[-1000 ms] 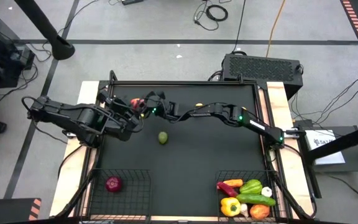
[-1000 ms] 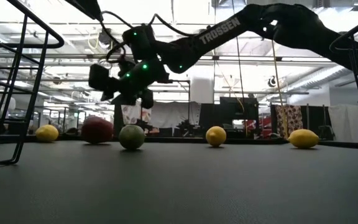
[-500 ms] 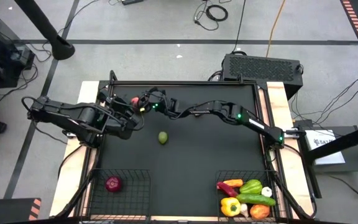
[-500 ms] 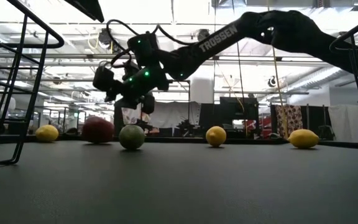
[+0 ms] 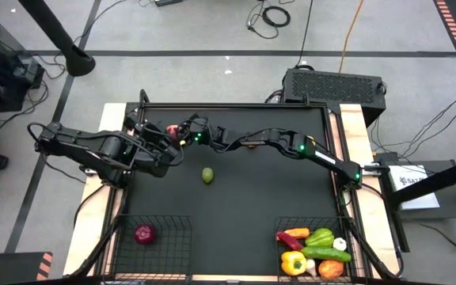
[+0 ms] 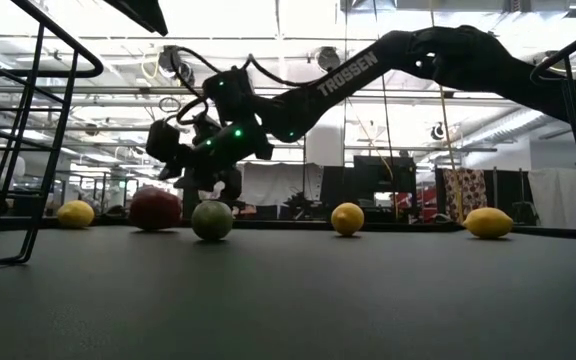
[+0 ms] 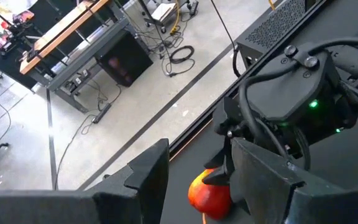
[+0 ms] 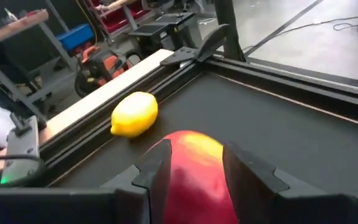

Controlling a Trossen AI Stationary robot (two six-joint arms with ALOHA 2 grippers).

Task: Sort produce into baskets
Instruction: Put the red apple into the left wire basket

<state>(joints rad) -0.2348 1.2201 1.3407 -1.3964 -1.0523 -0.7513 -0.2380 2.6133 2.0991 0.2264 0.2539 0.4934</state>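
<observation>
While unclosed, apple (image 8: pixel 194 168) between right jaws.

Grey floor (image 5: pixel 212 32) strewn with cables (image 5: pixel 271 14); ceiling lights (image 6: pixel 118 45) overhead.

We see an apple (image 5: pixel 172 129) at the table's (image 5: pixel 275 190) far left; a lime (image 5: pixel 207 175) nearer centre; an onion (image 5: pixel 144 233) in the near-left basket (image 5: pixel 172 223); several vegetables (image 5: pixel 320 247) in the near-right basket (image 5: pixel 279 225).

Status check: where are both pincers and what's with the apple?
Right pincer open, straddling red apple, far left corner. Left pincer open, waiting beside it. Lemon just beyond apple, near the rail.
</observation>
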